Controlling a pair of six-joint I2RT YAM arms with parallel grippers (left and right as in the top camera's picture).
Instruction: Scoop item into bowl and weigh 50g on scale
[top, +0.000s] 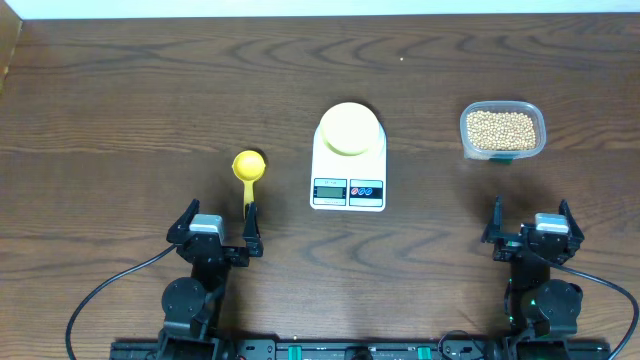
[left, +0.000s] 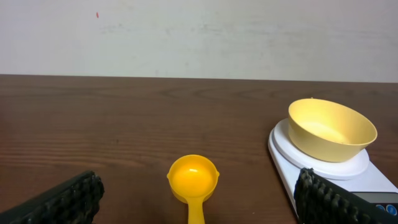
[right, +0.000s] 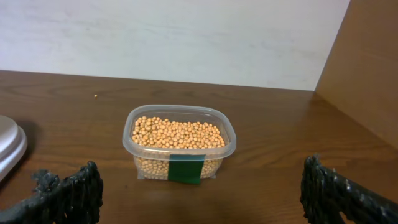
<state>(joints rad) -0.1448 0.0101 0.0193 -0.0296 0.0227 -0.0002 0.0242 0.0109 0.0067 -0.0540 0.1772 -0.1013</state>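
Left jaws and right jaws standing wide open, gripping nothing. Bowl (top: 348, 128) sitting empty on scale (top: 348, 190); beans (top: 502, 130) waiting in tub (top: 531, 108), far right. Risks: thin scoop (top: 248, 166) handle slipping in grip; beans spilling while crossing table (top: 120, 120).

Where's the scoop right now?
Overhead, the scoop lies on the table just left of the scale, its handle reaching back to the open left pincer.

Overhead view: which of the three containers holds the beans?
The clear plastic tub at the right; the pale yellow bowl on the scale and the yellow scoop are empty.
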